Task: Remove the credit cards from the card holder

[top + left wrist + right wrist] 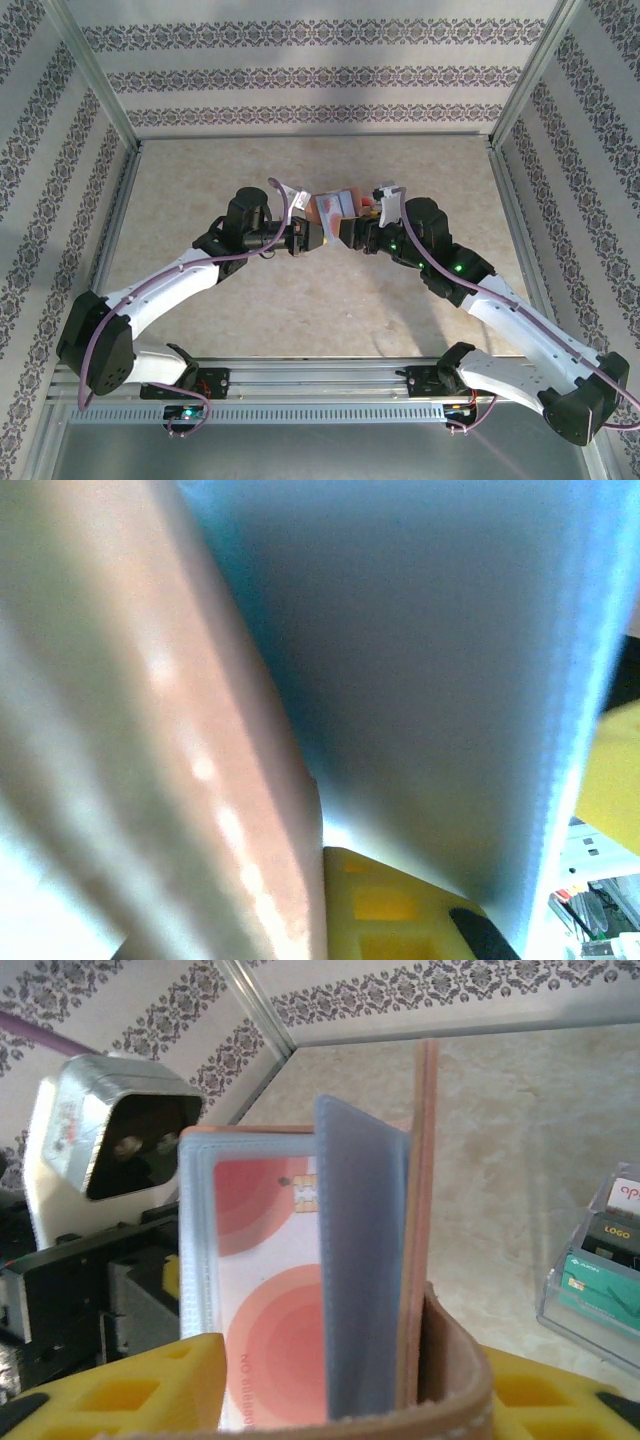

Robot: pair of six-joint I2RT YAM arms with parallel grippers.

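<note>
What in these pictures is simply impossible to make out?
Left wrist view: the card holder is so near the lens that it blurs; whether the left pincer grips it is unclear.
Right wrist view: a grey-blue flap covers part of the red card and anything behind; the clear card box is cut off by the right edge.
Top view: the holder is tiny, wedged between that pincer and the right pincer.

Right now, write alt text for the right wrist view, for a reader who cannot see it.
A brown card holder stands upright between the yellow fingers of the right claw, a red-and-pink credit card showing through its clear pocket beside a grey-blue flap. The left arm's wrist is behind at left; a clear box of cards sits at right.
</note>
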